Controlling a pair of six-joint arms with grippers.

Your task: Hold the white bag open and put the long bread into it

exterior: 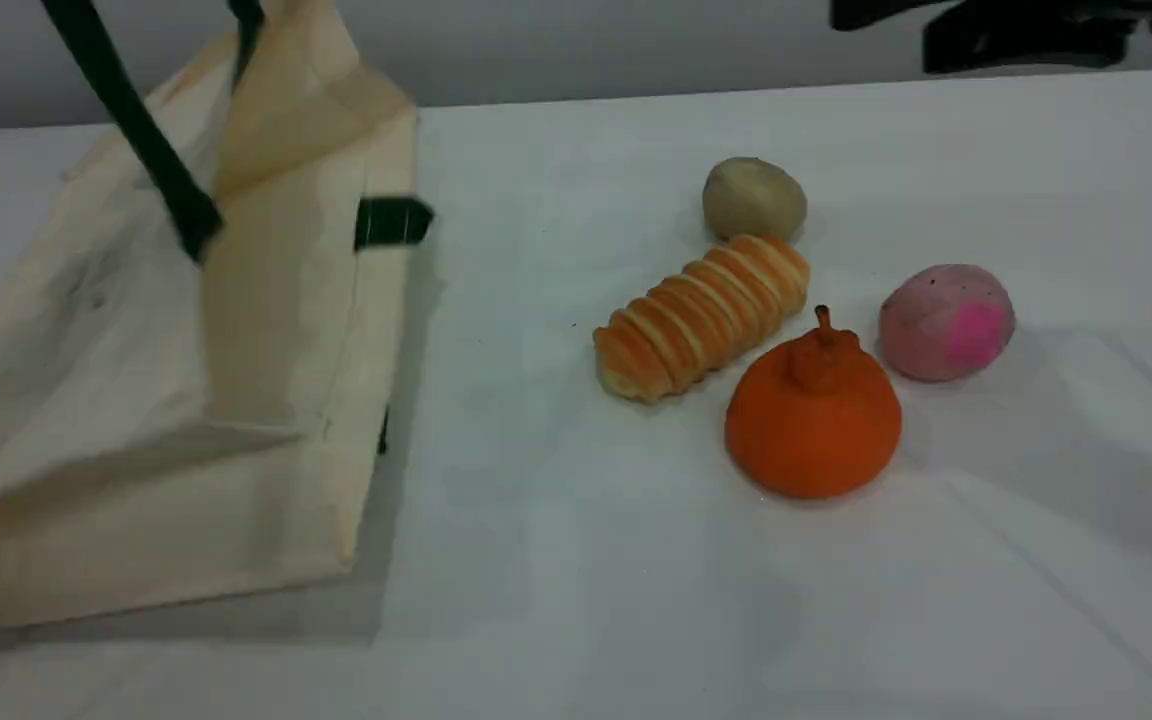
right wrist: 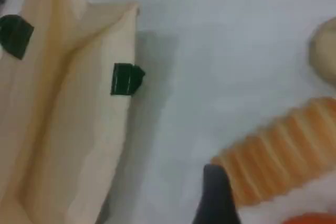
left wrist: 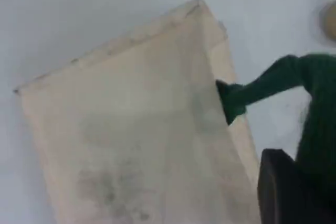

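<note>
The white bag [exterior: 136, 400] lies at the table's left, its mouth end facing right and pulled up into a peak. One dark green handle [exterior: 136, 130] runs taut up out of the scene's top edge. In the left wrist view that handle [left wrist: 273, 80] leads to my left gripper's dark fingertip [left wrist: 283, 192], which is shut on it. The long bread [exterior: 701, 315] lies slanted on the table, right of the bag. In the right wrist view one dark fingertip [right wrist: 216, 198] hovers beside the long bread's [right wrist: 278, 161] near end. The right gripper stands open and holds nothing.
A beige lump [exterior: 754, 198] sits just behind the bread. An orange pumpkin-like fruit [exterior: 814, 412] touches its front right side, and a pink-spotted ball [exterior: 946, 322] lies further right. Part of the right arm [exterior: 1026, 35] shows dark at the top right.
</note>
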